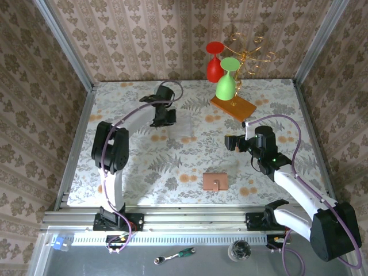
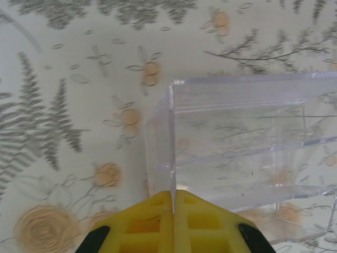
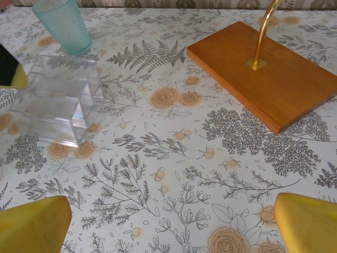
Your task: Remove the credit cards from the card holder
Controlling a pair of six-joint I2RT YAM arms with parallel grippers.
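The card holder, a tan-brown leather wallet with a small strap tab, lies closed and flat on the floral tablecloth near the front middle. The credit cards are hidden. My right gripper hovers behind and to the right of the wallet. In the right wrist view that gripper is open, its yellow fingertips wide apart over bare cloth. My left gripper is far back on the left, away from the wallet. Its yellow fingers are shut on the wall edge of a clear plastic box.
The clear plastic box stands mid-table beside a teal cup. At the back right, an orange-brown wooden rack base carries a gold wire stand with a red glass and a green glass.
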